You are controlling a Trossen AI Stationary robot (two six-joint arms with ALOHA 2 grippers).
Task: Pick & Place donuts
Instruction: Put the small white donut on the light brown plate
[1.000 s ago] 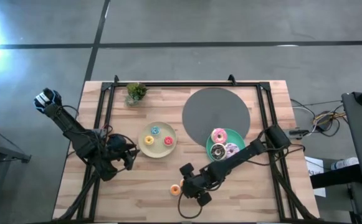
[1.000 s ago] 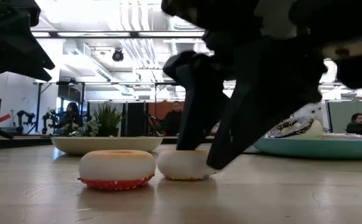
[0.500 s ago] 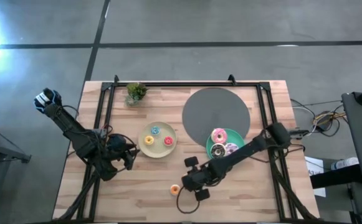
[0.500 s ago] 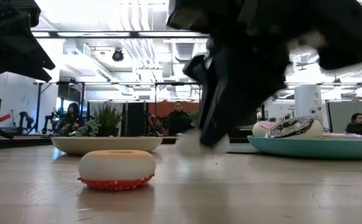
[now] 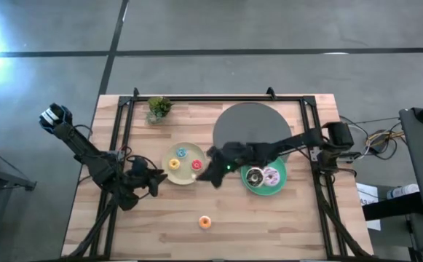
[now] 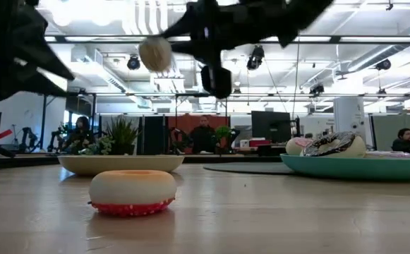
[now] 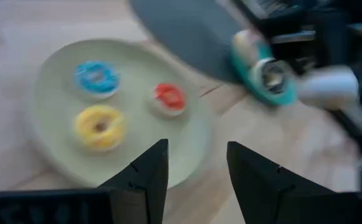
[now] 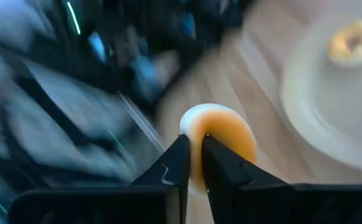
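My right gripper (image 8: 193, 140) is shut on a mini donut (image 8: 221, 146) with orange icing and a cream body, high above the table beside the cream plate's (image 5: 184, 178) right edge; the low view shows this donut (image 6: 155, 53) in the air. Blue (image 7: 97, 77), yellow (image 7: 98, 126) and red (image 7: 169, 98) mini donuts lie on the cream plate. Another orange mini donut (image 5: 205, 222) rests flat on the table near the front edge. Chocolate (image 5: 254, 176) and lilac (image 5: 271, 175) donuts lie on the teal plate (image 5: 277, 191). My left gripper (image 7: 196, 155) stands open left of the cream plate. My right gripper pinches the orange mini donut between its two fingers (image 8: 176, 163), which meet on the ring's body (image 8: 225, 142). The fingertips cover the exact spot. The donut is lifted clear of the table and sits on edge, cream side to one side, icing to the other.
A grey round disc (image 5: 253, 131) lies at the far middle of the table, and a small potted plant (image 5: 158, 108) stands at the far left. Black rails (image 5: 124, 145) run along both sides. Bare wood lies along the near edge around the loose orange donut.
My right gripper has shut on the mini donut that lay beside the loose orange one and lifted it clear of the table. It has then swung up, away from the near edge and toward the cream plate. The other orange donut has stayed in place.
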